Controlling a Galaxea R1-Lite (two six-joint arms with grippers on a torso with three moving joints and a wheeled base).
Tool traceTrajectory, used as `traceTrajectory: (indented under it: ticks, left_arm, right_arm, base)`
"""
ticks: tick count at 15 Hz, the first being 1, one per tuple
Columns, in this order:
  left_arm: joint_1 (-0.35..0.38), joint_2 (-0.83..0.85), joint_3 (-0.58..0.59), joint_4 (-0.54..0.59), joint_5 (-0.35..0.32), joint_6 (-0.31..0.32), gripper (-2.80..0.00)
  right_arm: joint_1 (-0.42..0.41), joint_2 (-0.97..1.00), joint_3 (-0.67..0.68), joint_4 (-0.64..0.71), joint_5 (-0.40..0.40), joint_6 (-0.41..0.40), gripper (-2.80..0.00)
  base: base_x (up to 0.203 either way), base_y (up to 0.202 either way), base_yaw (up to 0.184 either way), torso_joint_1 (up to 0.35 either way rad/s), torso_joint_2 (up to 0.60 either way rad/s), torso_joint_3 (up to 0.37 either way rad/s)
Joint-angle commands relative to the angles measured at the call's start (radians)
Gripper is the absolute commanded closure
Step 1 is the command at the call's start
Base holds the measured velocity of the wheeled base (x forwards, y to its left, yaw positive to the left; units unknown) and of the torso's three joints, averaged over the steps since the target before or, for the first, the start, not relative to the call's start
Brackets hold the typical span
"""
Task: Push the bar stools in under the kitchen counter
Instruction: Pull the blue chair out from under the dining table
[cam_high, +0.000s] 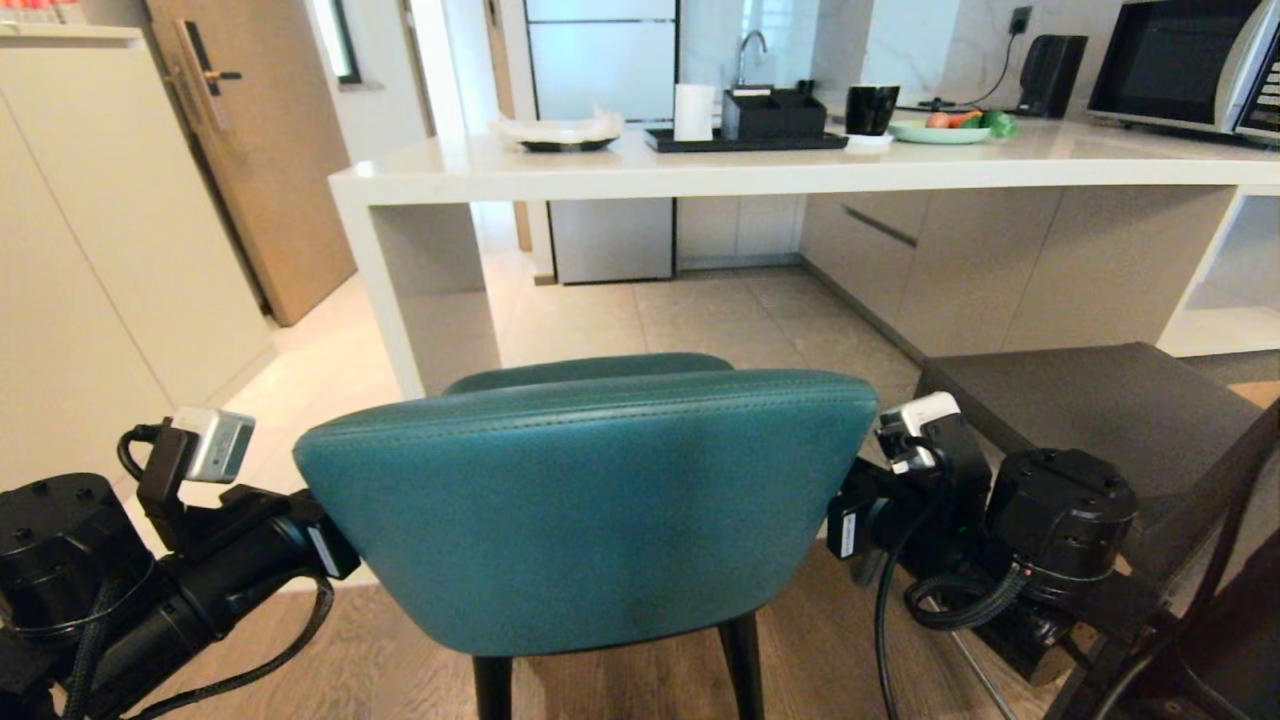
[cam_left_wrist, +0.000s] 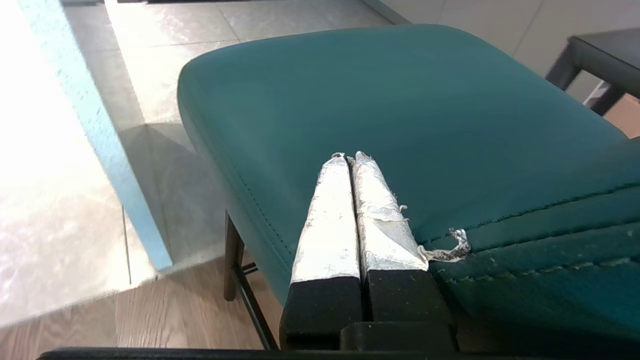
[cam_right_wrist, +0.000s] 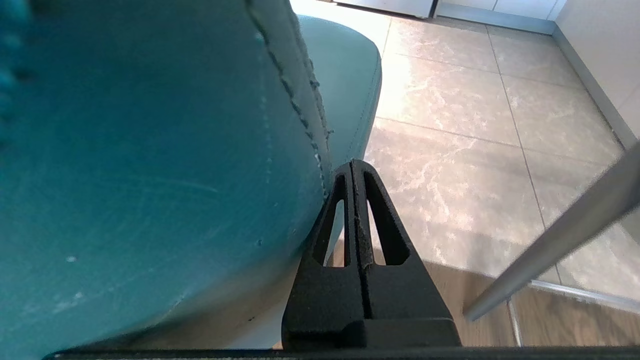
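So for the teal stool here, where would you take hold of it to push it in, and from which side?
By the backrest of the teal stool, from behind, one gripper at each end. The back curves round toward the robot and the seat faces the kitchen counter, so bracing both edges should keep the push straight. The left gripper and right gripper, both shut, already flank it.

From the head camera we looked forward and down over the back of the teal stool (cam_high: 590, 500) toward the kitchen counter (cam_high: 800, 165), with both arms entering at the lower corners. The left wrist camera sat close behind the left gripper (cam_left_wrist: 350, 156) and faced along its fingers across the stool's seat (cam_left_wrist: 400, 100). The right wrist camera sat close behind the right gripper (cam_right_wrist: 353, 162), very near the stool's back (cam_right_wrist: 150, 175), facing the tiled floor (cam_right_wrist: 450, 150). All three views shared the teal stool.
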Motion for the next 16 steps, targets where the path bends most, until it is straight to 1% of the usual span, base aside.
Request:
traceTrajectory:
  ticks: [1, 4, 5, 7, 9, 12, 13, 15, 16]
  left_arm:
    - [0.002, 0.001, -0.002, -0.009, -0.003, -0.001, 0.00]
    - [0.001, -0.001, -0.009, -0.009, -0.004, -0.002, 0.00]
    - [0.001, -0.001, -0.007, -0.011, -0.003, -0.001, 0.00]
    - [0.002, -0.001, -0.004, -0.009, 0.004, -0.001, 0.00]
    - [-0.001, 0.006, -0.015, -0.011, 0.037, -0.001, 0.00]
    - [0.006, 0.009, -0.028, -0.009, 0.041, 0.001, 0.00]
    - [0.022, 0.010, -0.027, -0.010, 0.042, 0.007, 0.00]
    - [0.104, 0.006, -0.023, -0.011, 0.035, 0.010, 0.00]
    - [0.128, 0.010, -0.021, -0.010, 0.033, 0.011, 0.00]
  right_arm:
    - [0.047, 0.000, -0.001, -0.002, -0.003, -0.003, 0.00]
    - [0.047, 0.000, 0.000, -0.002, -0.003, -0.001, 0.00]
    - [0.047, 0.001, -0.001, -0.002, -0.003, -0.002, 0.00]
    - [0.047, 0.002, -0.001, -0.002, -0.003, -0.003, 0.00]
    - [0.044, 0.005, 0.000, -0.002, -0.004, -0.001, 0.00]
    - [0.014, 0.003, 0.003, -0.003, -0.004, -0.003, 0.00]
    - [-0.009, -0.001, 0.007, -0.003, -0.002, -0.004, 0.00]
    - [-0.051, -0.014, 0.030, -0.005, 0.001, -0.002, 0.00]
    - [-0.058, -0.020, 0.044, -0.007, 0.004, -0.001, 0.00]
  base:
    - [-0.192, 0.000, -0.003, 0.003, 0.01, 0.002]
    - [-0.188, 0.000, -0.004, 0.003, 0.00, 0.002]
    - [-0.098, 0.000, -0.004, -0.009, 0.00, 0.007]
    - [0.000, 0.000, 0.000, 0.000, 0.00, 0.000]
    - [0.000, 0.000, 0.000, 0.000, 0.00, 0.000]
    - [0.000, 0.000, 0.000, 0.000, 0.00, 0.000]
    - [0.000, 0.000, 0.000, 0.000, 0.00, 0.000]
    - [0.000, 0.000, 0.000, 0.000, 0.00, 0.000]
    - [0.000, 0.000, 0.000, 0.000, 0.00, 0.000]
